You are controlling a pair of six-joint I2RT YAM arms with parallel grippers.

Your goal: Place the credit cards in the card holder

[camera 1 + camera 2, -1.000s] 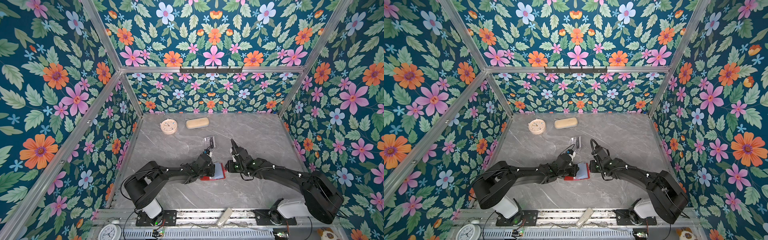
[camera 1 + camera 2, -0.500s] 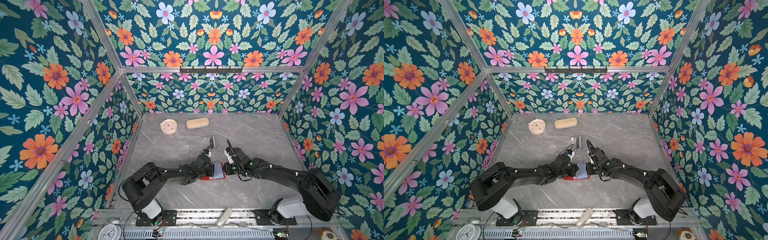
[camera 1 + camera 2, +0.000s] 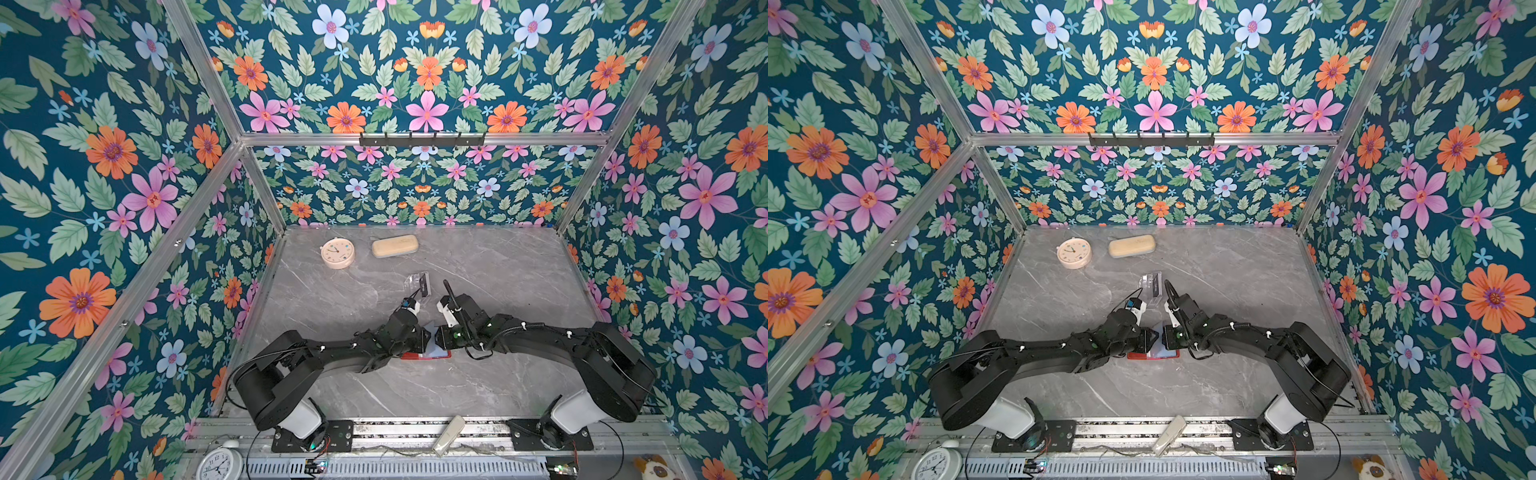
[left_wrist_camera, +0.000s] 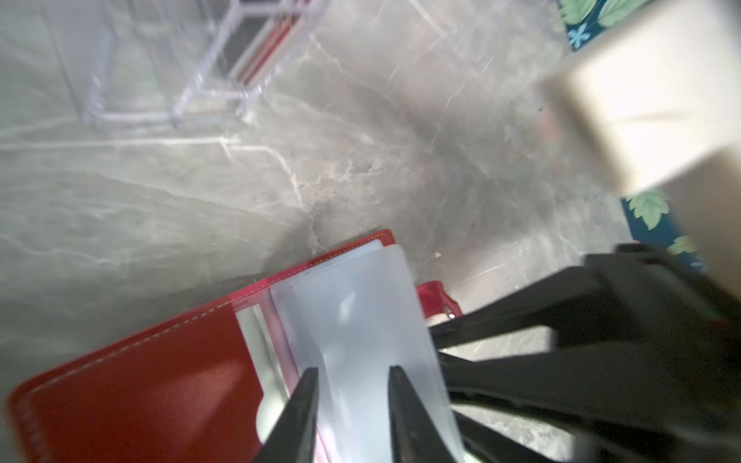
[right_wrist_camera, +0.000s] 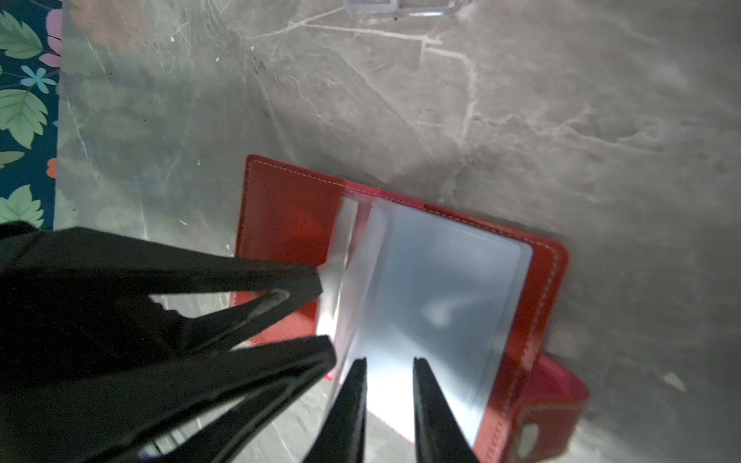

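The card holder is a red wallet lying open on the table, with clear plastic sleeves standing up from its spine. My left gripper and right gripper meet over it from opposite sides, tips close together in both top views. Each has a narrow gap between its jaws, with nothing pinched; the sleeves lie just beyond the tips. The credit cards stand on edge in a clear acrylic stand behind the wallet, showing dark and red edges.
A round pink clock and a beige case lie near the back wall. A white alarm clock and a white bar sit at the front rail. Flowered walls enclose the table on three sides.
My right gripper has swung in from the right to the wallet's sleeves. My left gripper, shut before, has opened a little and stays at the wallet.
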